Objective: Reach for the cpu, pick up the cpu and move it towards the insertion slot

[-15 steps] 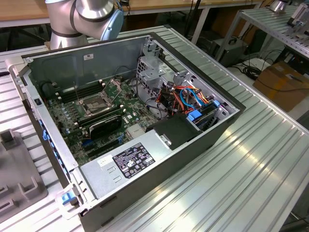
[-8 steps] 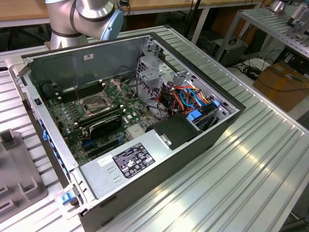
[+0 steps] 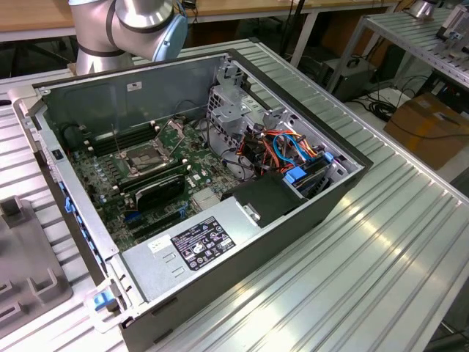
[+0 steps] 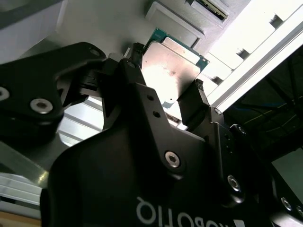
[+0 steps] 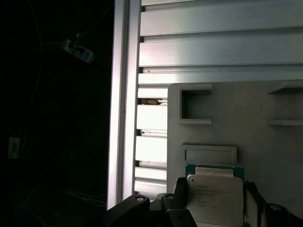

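Fingers [image 4: 198, 99] of the gripper [image 4: 166, 71] are closed in on the cpu [image 4: 176, 59], one black pad on each of two opposite edges. That puts the chip dead centre in the pincer, with its pale metal face catching the light in the second wrist view. Looks like a proper grip to me, pads right up against the green board on both sides, though the glare on the lid makes it hard to swear to contact at the brighter side. The first wrist view tells the same story: chip square between the two pads, printed face showing.

Under it there's a light grey tray [image 5: 265, 142] with shallow rectangular recesses moulded in. The cpu is near one edge of that tray, just beside a small rectangular recess [image 5: 209, 154]. I can't tell whether it's resting on the tray or lifted just clear of it. The tray lies on the ribbed aluminium table [image 5: 213, 47], with a tray corner near the table's edge.

In the exterior view the open computer case [image 3: 132, 92] lies on the same sort of ribbed table. The insertion slot [image 3: 143, 158] is on the motherboard [image 3: 102, 183], toward the case's back wall, shiny frame around a dark centre. A grey power supply [image 3: 198, 249] runs along the case's near edge. The arm [image 3: 135, 22] stands beyond the case's back wall, at the exterior view's left.
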`<state>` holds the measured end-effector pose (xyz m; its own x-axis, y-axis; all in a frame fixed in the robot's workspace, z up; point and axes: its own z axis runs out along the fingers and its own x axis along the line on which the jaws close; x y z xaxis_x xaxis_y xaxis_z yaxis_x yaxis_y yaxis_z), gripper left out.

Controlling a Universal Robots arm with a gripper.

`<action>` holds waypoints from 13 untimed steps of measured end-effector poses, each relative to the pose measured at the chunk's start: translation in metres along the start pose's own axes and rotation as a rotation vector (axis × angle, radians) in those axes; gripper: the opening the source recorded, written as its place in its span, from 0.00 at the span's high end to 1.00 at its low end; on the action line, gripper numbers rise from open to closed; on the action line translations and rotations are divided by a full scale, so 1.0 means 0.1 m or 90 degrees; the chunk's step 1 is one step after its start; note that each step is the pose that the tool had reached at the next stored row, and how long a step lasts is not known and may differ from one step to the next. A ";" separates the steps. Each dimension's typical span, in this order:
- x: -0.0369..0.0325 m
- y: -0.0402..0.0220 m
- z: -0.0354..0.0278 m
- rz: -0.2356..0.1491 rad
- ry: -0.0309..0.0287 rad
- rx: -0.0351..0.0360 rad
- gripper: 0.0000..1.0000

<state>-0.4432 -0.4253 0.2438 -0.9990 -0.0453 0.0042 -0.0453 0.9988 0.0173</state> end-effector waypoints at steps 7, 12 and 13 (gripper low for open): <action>0.000 0.002 -0.084 0.000 -0.0002 -0.0001 0.45; 0.000 0.003 -0.132 0.000 -0.0002 -0.0001 0.45; 0.000 0.003 -0.140 0.000 -0.0002 -0.0001 0.45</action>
<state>-0.4432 -0.4253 0.2578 -0.9990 -0.0453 0.0039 -0.0453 0.9988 0.0175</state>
